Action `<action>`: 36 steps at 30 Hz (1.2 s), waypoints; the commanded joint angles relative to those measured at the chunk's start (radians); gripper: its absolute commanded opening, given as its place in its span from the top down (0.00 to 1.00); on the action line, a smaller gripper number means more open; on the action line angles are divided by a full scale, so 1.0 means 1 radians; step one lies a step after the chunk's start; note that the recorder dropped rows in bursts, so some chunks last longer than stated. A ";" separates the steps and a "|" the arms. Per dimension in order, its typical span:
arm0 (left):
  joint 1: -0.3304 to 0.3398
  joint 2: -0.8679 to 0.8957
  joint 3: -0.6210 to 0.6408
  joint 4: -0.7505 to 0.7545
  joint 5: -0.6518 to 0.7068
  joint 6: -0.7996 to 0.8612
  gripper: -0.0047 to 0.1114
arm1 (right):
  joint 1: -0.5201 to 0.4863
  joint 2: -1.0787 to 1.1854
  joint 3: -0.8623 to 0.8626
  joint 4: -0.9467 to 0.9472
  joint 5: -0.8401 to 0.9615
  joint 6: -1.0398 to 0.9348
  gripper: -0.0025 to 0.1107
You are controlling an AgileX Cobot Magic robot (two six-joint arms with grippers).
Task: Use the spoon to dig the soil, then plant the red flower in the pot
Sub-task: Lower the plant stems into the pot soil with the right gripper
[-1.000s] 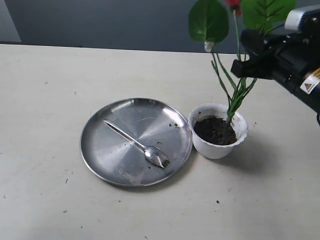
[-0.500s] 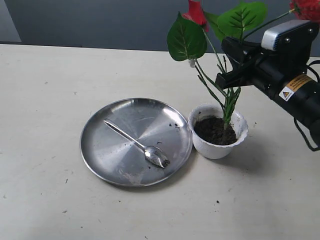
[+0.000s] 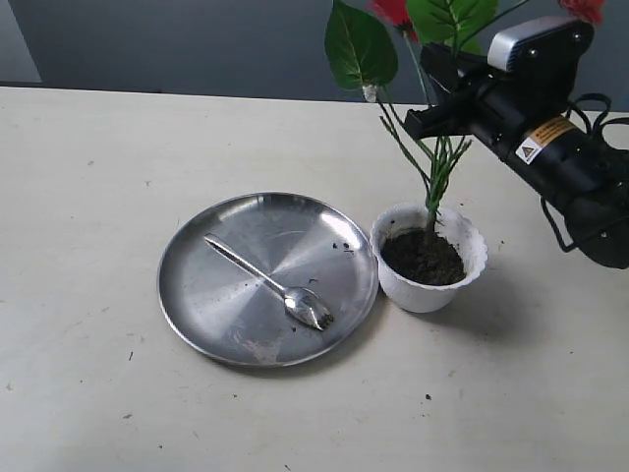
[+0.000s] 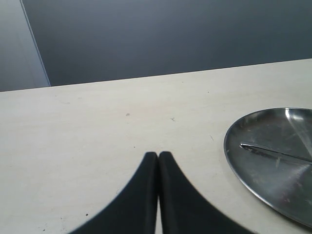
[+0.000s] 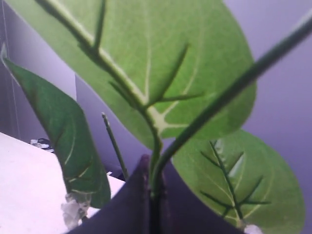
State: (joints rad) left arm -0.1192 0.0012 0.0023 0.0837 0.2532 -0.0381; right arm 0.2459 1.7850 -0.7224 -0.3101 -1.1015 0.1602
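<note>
R claw (image 3: 428,120) pinches red flower (image 3: 433,167) stems, long axis near upright, foot straight below in pot (image 3: 428,258) soil (image 3: 423,256); L claw (image 4: 158,161) clenched, idle

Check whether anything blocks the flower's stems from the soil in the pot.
Nothing visible does. The red flower, held by the right gripper, already has its stem base at the soil inside the pot.

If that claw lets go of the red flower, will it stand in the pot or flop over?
Probably it leans: the red flower has thin stems under broad, top-heavy leaves. Its base reaches the soil, which looks loose, so support seems weak. The small pot might tip too.
</note>
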 commanded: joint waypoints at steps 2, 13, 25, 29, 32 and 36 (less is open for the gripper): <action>-0.005 -0.001 -0.002 0.001 -0.014 -0.004 0.95 | 0.047 0.075 -0.006 -0.003 0.017 -0.011 0.98; -0.005 -0.001 -0.002 0.001 -0.014 -0.004 0.95 | 0.152 0.097 0.048 0.005 0.033 -0.105 0.98; -0.005 -0.001 -0.002 0.001 -0.014 -0.004 0.95 | 0.152 -0.048 0.187 0.109 0.206 -0.226 0.98; -0.005 -0.001 -0.002 0.001 -0.014 -0.004 0.95 | 0.152 -0.099 0.199 0.102 0.362 -0.209 0.98; -0.005 -0.001 -0.002 0.001 -0.014 -0.004 0.95 | 0.152 -0.101 0.199 0.100 0.407 -0.125 0.98; -0.005 -0.001 -0.002 0.001 -0.014 -0.004 0.95 | 0.152 -0.104 0.199 0.093 0.533 -0.076 0.98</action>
State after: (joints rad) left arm -0.1192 0.0012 0.0023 0.0837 0.2532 -0.0381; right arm 0.3994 1.6686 -0.5415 -0.1975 -0.7498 0.0680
